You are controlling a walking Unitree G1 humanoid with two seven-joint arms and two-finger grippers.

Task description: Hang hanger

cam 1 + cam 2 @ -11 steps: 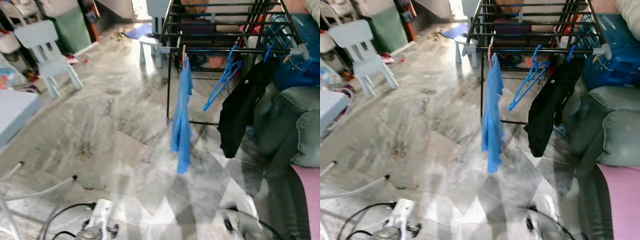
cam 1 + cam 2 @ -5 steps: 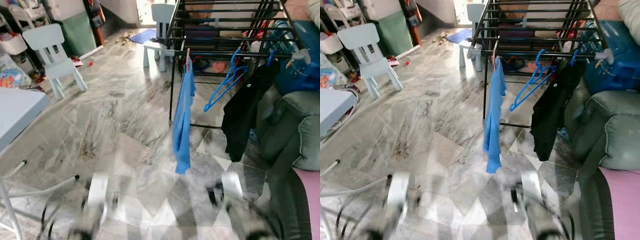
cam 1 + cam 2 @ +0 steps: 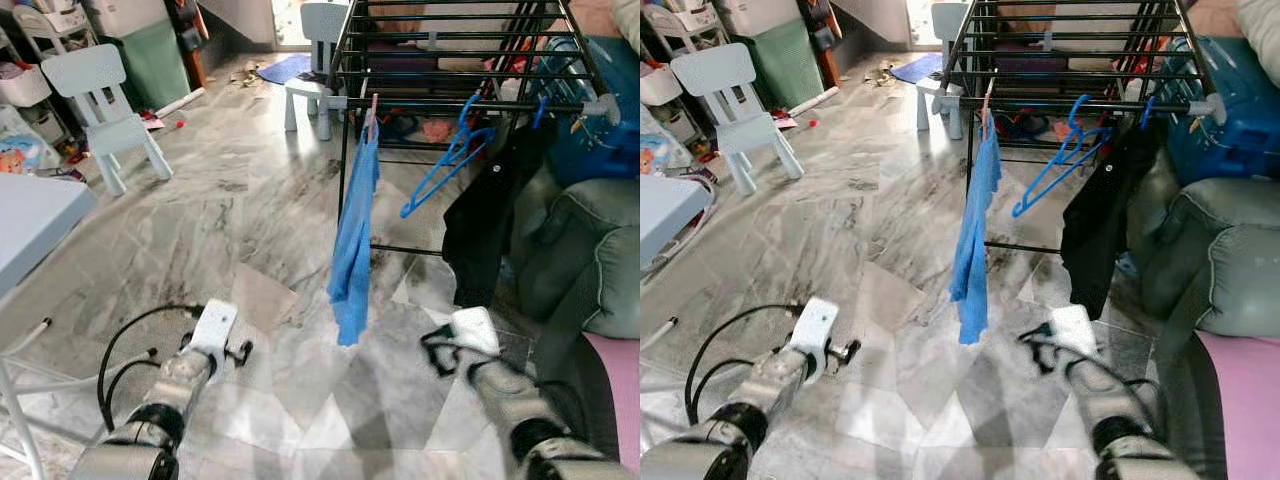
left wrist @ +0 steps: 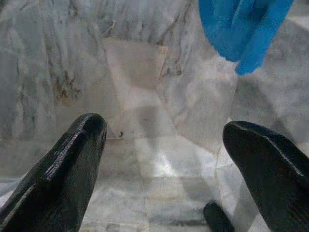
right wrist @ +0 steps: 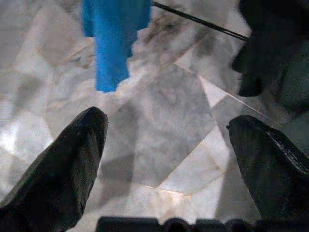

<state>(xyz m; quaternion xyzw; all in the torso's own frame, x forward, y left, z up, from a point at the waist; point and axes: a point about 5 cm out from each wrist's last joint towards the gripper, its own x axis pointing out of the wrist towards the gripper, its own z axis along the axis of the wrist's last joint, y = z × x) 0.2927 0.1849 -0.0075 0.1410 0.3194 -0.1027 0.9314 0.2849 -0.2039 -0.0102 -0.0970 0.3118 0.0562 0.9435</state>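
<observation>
Left eye view: I see the blue hanger [image 3: 447, 160] hooked on the front rail of the black drying rack [image 3: 350, 110] at 1 o'clock, between a blue cloth [image 3: 356, 240] and a black garment [image 3: 485, 215] whose lower hem is cut off behind my right arm. The left gripper [image 4: 164, 159] and right gripper [image 5: 166, 159] hover low at 7 and 5 o'clock, fingers spread wide and empty (wrist views confirm). Marble floor [image 3: 230, 230] lies open ahead; a grey sofa [image 3: 590, 250] crowds 3 o'clock.
</observation>
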